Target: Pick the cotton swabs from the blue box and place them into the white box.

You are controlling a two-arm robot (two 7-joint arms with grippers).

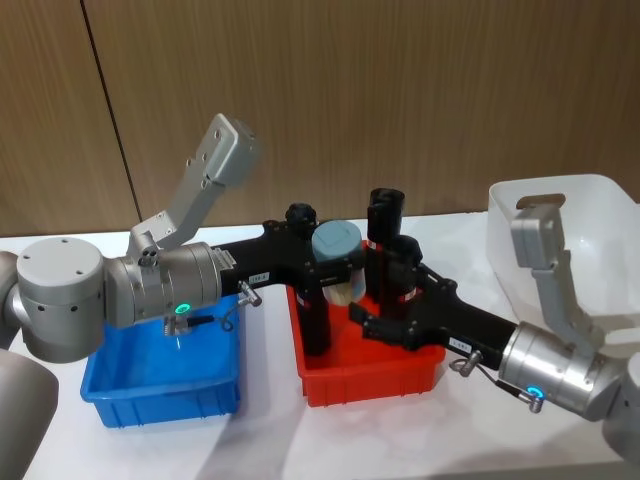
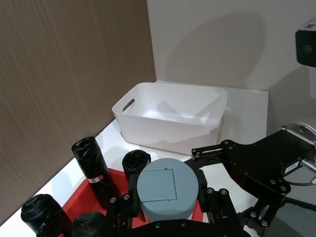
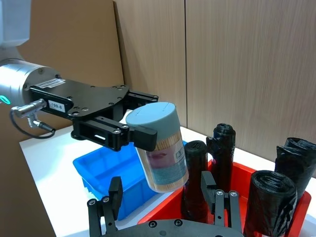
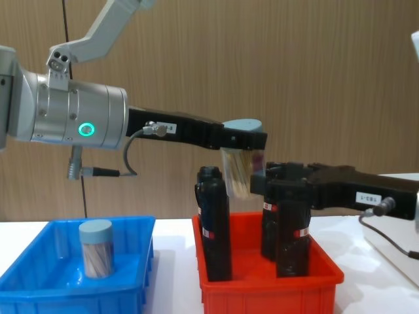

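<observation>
My left gripper [image 1: 334,268] is shut on a cotton swab jar [image 1: 335,241] with a grey-blue lid, held tilted above the red bin [image 1: 372,386]. In the chest view the held jar [image 4: 238,165] hangs between the rolls of black bags, and a second jar [image 4: 96,248] stands in the blue box [image 4: 39,289]. My right gripper [image 1: 366,320] reaches in from the right, open, with its fingertips [image 3: 114,190] spread just short of the jar's [image 3: 161,148] lower end. The white box [image 1: 600,205] sits at the far right, and the left wrist view shows the white box [image 2: 168,124] beyond the lid [image 2: 167,190].
Several tall rolls of black bags [image 4: 214,222] with red-white labels stand in the red bin, right under and beside both grippers. The red bin lies between the blue box [image 1: 160,402] and the white box. A wood-panelled wall runs along the table's back.
</observation>
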